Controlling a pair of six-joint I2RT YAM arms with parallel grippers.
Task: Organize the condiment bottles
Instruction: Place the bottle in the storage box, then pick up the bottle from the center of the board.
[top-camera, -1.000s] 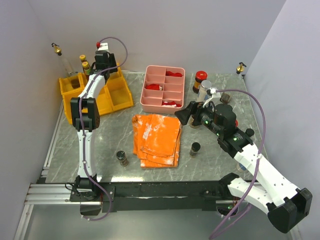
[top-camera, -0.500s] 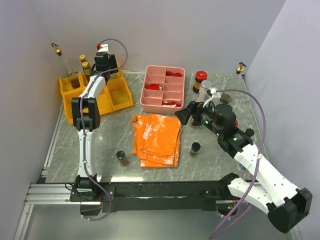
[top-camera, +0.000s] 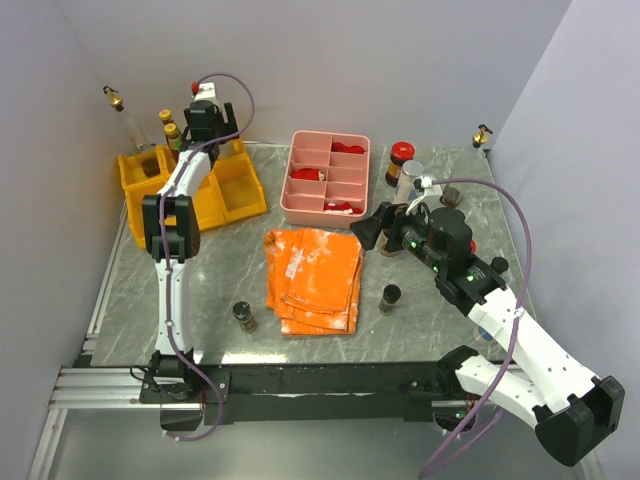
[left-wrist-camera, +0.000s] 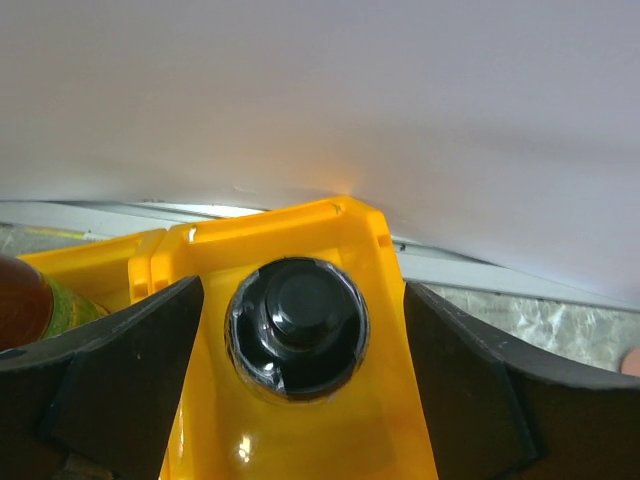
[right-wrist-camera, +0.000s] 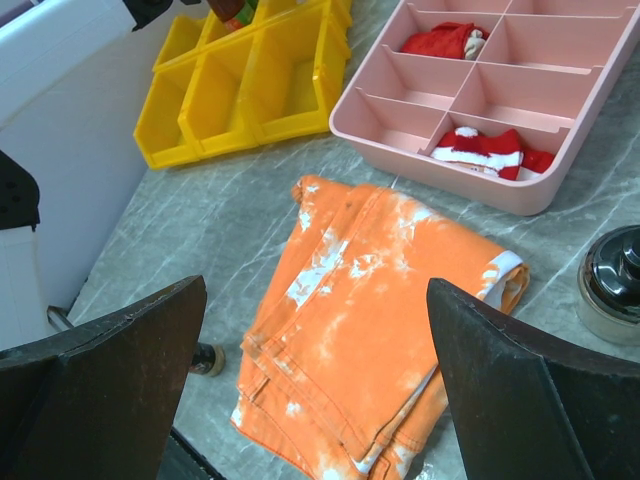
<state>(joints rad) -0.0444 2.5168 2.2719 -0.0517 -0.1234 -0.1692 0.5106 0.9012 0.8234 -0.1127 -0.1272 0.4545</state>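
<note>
The left claw (left-wrist-camera: 302, 283) is spread clear of the black-capped bottle (left-wrist-camera: 298, 322) sitting in the yellow bin (left-wrist-camera: 372, 240), so that drop looks done; next it must lift straight off the cap, while the right claw (right-wrist-camera: 317, 283) hangs wide, empty, by the cloth (right-wrist-camera: 370, 290).

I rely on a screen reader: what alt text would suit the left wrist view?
A black-capped bottle stands in a yellow bin, seen from above, between the open jaws of the left gripper, which do not touch it. A brown bottle shows at the left edge, and a pale wall fills the top.
</note>
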